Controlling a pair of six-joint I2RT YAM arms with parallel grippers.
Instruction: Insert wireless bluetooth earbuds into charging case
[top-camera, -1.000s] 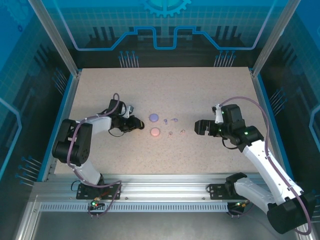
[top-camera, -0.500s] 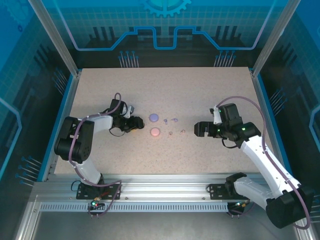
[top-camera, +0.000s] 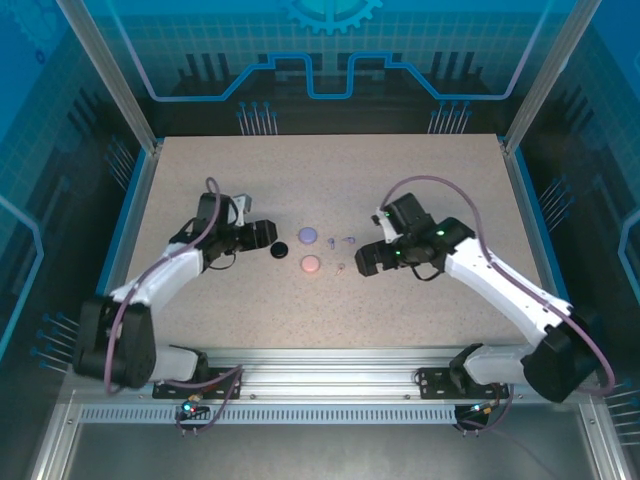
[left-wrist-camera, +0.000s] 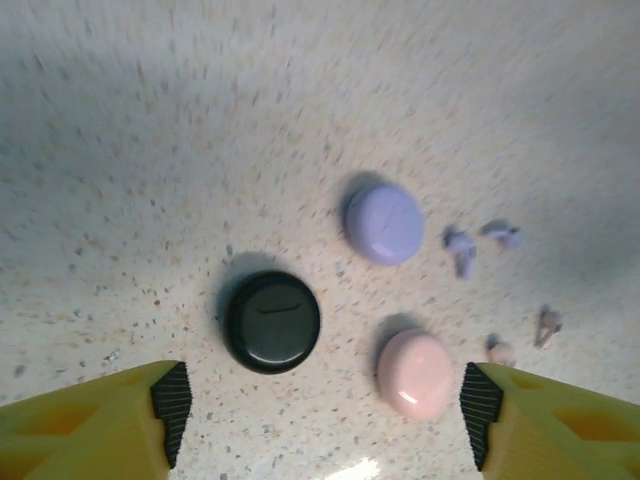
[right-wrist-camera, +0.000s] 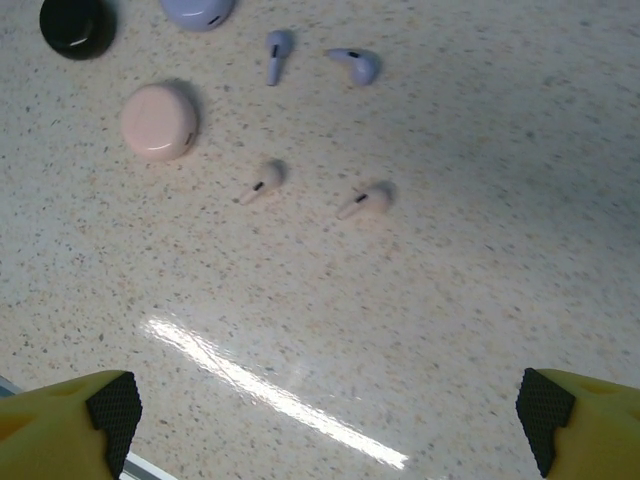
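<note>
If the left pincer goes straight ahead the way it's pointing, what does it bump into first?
Probably the black round case: it lies on the table just ahead of the open left pincer. The lilac case and pink case lie farther on.

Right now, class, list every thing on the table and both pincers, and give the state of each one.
Black case, shut, lying flat.
Lilac case, shut, lying flat.
Pink case, shut, lying flat.
Lilac buds, both loose, outside any case.
Pink buds, both loose, outside any case.
Left pincer, open, empty.
Right pincer, open, empty.
</note>
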